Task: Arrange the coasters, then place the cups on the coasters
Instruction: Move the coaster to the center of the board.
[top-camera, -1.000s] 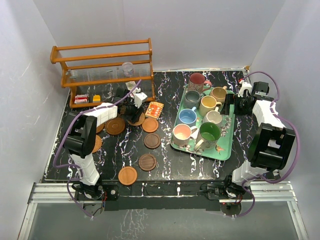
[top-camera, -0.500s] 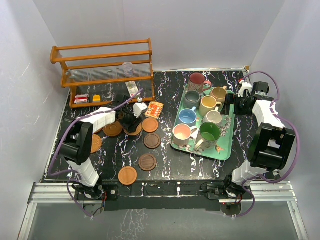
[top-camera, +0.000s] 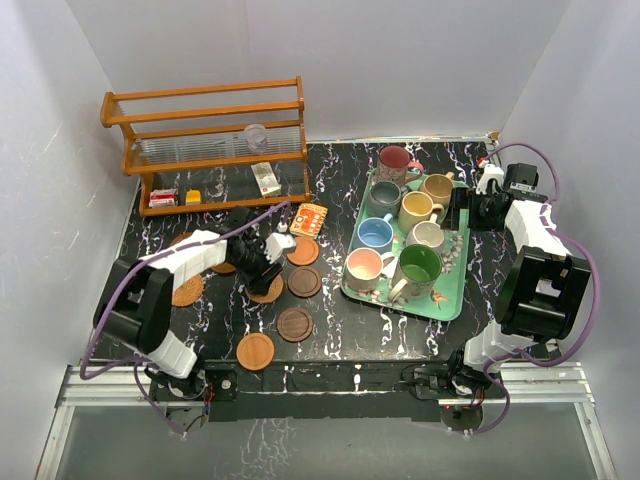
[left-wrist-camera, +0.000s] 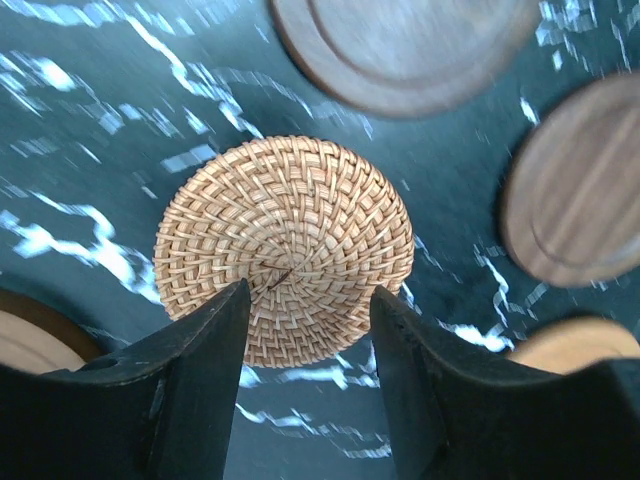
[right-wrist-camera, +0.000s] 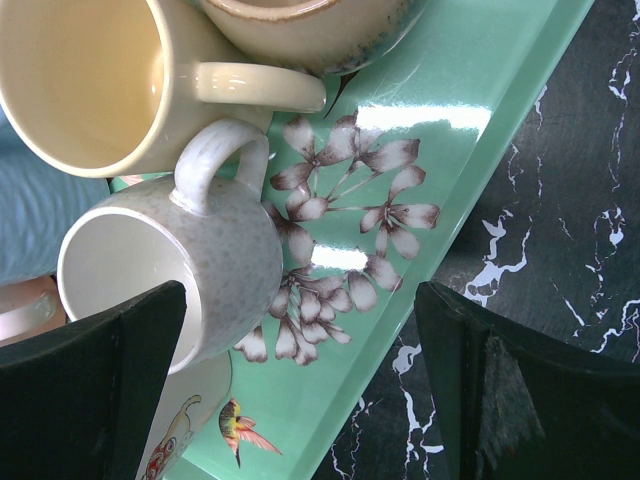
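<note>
My left gripper (top-camera: 262, 260) (left-wrist-camera: 310, 300) stands half open, its fingertips (left-wrist-camera: 225, 310) resting over the far left edge of a woven coaster (left-wrist-camera: 285, 230) (top-camera: 268, 291) that lies flat on the table. Other wooden coasters (top-camera: 303, 250) (top-camera: 304, 281) (top-camera: 295, 324) (top-camera: 255, 351) (top-camera: 186, 289) lie around it. The cups stand on a green tray (top-camera: 450, 305): maroon (top-camera: 394, 160), tan (top-camera: 437, 187), grey (top-camera: 385, 193), yellow (top-camera: 415, 207), blue (top-camera: 375, 233), off-white (top-camera: 428, 236), pink (top-camera: 364, 265), green (top-camera: 417, 265). My right gripper (top-camera: 462, 210) (right-wrist-camera: 300, 300) hangs wide open over the tray's right edge, beside the off-white cup (right-wrist-camera: 170, 260).
A wooden rack (top-camera: 205, 125) with a clear plastic cup (top-camera: 256, 136) stands at the back left, small boxes (top-camera: 163, 198) on its bottom shelf. A white box (top-camera: 266, 178) and an orange patterned card (top-camera: 310, 219) lie just behind the coasters.
My left gripper has come toward the near edge of the table, and the woven coaster has slid along under its fingertips. The right arm has not moved.
</note>
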